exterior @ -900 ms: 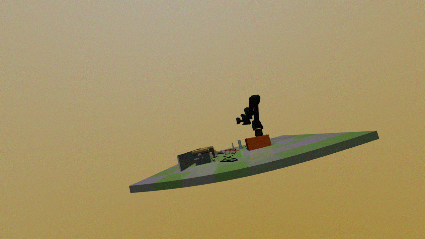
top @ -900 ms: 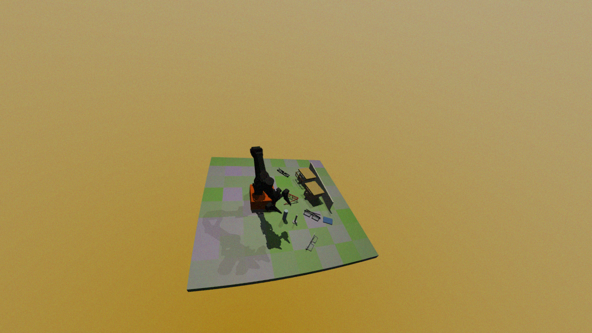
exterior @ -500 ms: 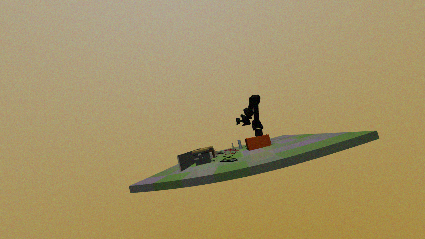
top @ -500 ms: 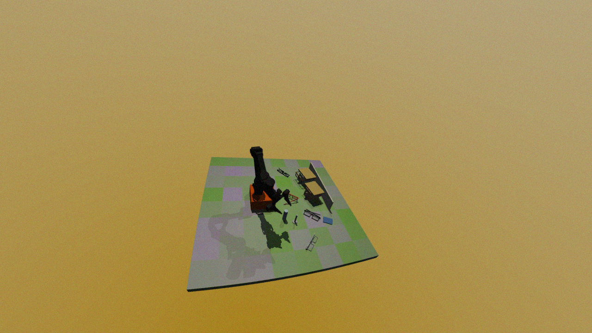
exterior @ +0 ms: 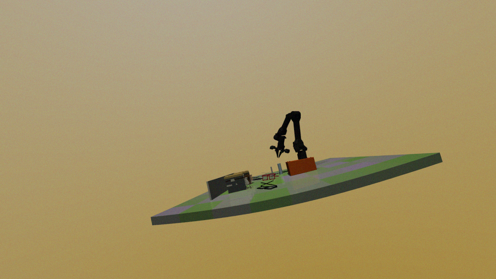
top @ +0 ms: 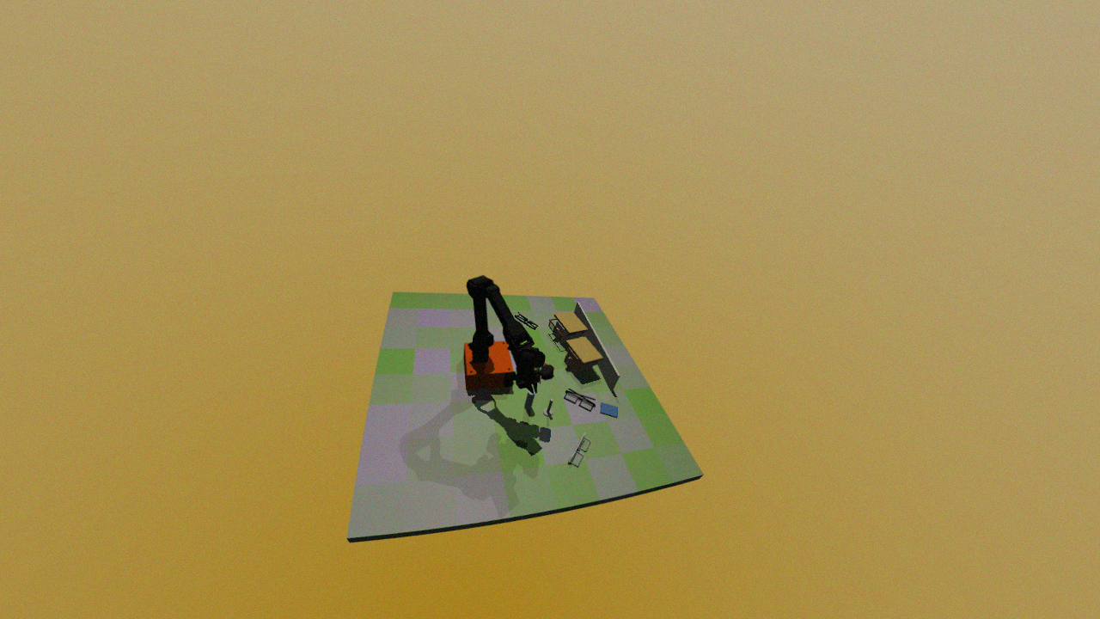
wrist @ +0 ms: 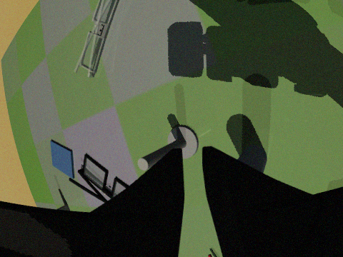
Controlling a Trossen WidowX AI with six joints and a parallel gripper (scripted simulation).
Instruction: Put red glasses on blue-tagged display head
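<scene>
The red glasses (exterior: pixel 267 176) lie on the tiled table top, in front of the orange base in the exterior view. In the top view the arm mostly hides them, and only a red sliver (wrist: pixel 209 255) shows at the wrist view's bottom edge. My gripper (top: pixel 532 390) (exterior: pixel 277 157) (wrist: pixel 191 157) hangs well above the table, pointing down. Its fingers are nearly together, with a narrow gap and nothing between them. The display stands with tan tops (top: pixel 584 350) (top: pixel 571 321) are near the panel. Their faces and the blue tag cannot be made out.
A thick post (top: pixel 529 403) (exterior: pixel 280 168) and a thin post (top: pixel 550 409) (exterior: pixel 271 169) (wrist: pixel 161 154) stand below the gripper. Other glasses lie around, beside a blue pad (top: pixel 608 410) (wrist: pixel 62 158). An upright panel (top: pixel 596 348) (exterior: pixel 216 189) stands behind the stands.
</scene>
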